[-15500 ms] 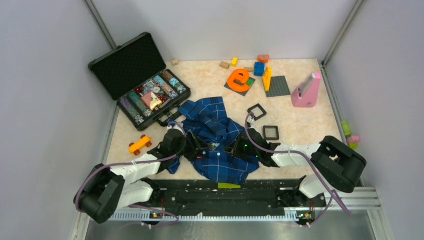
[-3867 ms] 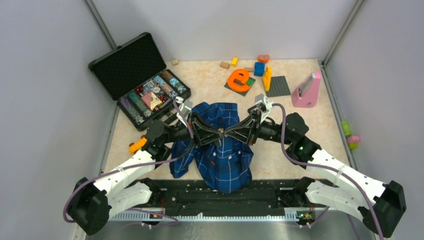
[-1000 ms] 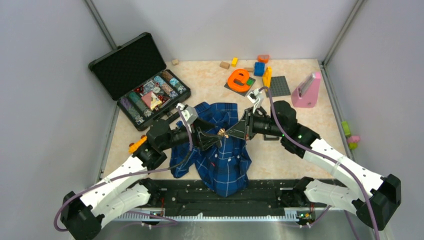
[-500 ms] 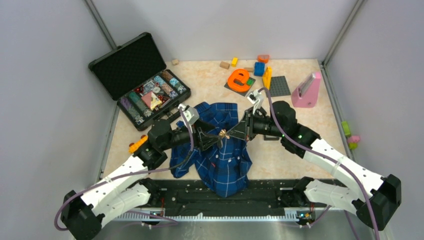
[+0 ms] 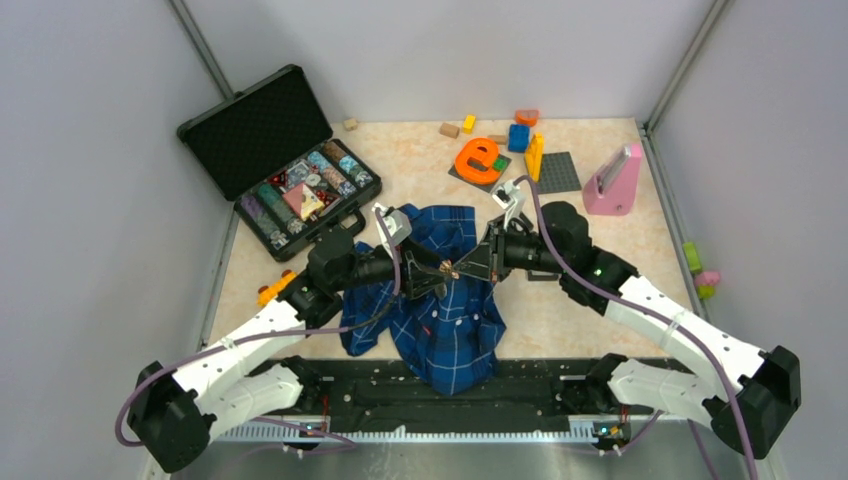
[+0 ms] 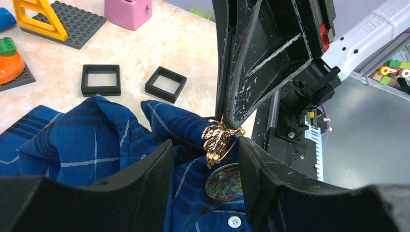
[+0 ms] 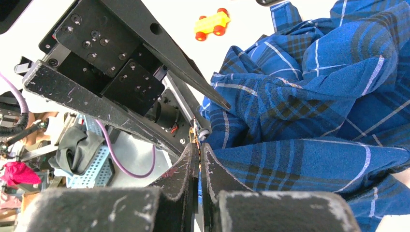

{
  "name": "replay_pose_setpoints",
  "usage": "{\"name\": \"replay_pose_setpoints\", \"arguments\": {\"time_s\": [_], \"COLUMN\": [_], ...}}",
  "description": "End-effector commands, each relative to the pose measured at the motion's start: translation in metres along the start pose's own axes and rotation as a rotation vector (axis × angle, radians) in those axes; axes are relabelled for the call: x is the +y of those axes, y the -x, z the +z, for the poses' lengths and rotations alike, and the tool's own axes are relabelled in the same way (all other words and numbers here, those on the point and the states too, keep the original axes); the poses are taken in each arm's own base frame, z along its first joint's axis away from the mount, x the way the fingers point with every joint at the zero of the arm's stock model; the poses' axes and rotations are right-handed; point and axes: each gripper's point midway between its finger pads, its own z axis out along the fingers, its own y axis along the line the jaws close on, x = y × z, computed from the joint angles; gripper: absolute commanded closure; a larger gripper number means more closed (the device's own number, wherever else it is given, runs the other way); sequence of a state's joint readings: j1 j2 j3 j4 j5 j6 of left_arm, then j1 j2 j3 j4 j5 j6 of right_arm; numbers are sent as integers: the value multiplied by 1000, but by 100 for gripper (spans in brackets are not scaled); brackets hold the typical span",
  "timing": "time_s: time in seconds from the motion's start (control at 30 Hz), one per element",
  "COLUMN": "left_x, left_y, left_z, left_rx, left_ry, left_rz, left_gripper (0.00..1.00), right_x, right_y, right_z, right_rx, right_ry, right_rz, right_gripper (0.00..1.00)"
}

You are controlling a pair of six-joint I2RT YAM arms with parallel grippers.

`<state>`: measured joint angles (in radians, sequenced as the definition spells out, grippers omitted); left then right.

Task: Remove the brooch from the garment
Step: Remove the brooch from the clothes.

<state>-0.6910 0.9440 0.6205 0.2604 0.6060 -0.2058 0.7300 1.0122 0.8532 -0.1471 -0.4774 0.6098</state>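
- Extraction step, mid-table: the right gripper (image 5: 458, 268) is pinched tight on the brooch (image 6: 218, 140), a gold insect-shaped ornament held up off the table (image 5: 420, 170).
- The garment (image 5: 440, 325) rises in a peak to that pinch and hangs from it, so the brooch looks not yet free.
- The left gripper (image 5: 437, 278) has its jaws apart, one either side of the cloth peak just beneath the brooch, with nothing clamped.
- A round disc (image 6: 223, 182), part of the brooch, hangs just below the insect, beside a button.
- Next call: the left jaws need to grip cloth close under the pin, clear of the ornament, so the right can pull away. The clasp is hidden.
- Pose: both arms reach forward and inward, meeting fingertip to fingertip above the shirt.
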Motion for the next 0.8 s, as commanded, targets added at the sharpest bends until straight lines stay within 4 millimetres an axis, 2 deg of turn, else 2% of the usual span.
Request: {"name": "replay_pose_setpoints", "arguments": {"time_s": [0.0,0.17,0.37,0.5,0.63,0.77], "left_x": [-13,-19,-25,-20,-13,-8], "left_y": [18,25,34,22,6,-1], "left_z": [3,3,1,10,17,20], "left_rx": [-33,-57,-99,-33,41,95], "left_ry": [-71,-90,-104,-105,-62,-13], "left_rz": [39,24,-25,-54,-24,7], "left_gripper": [44,41,27,26,32,48], "right_x": [21,21,17,17,17,14], "right_y": [28,28,30,31,32,31], "right_z": [-4,-4,-6,-7,-7,-7], "right_rx": [-65,-67,-82,-85,-88,-89], "right_ry": [54,54,28,25,19,5], "right_rz": [-49,-51,-64,-64,-67,-68], "right_gripper": [100,100,100,100,100,100]}}
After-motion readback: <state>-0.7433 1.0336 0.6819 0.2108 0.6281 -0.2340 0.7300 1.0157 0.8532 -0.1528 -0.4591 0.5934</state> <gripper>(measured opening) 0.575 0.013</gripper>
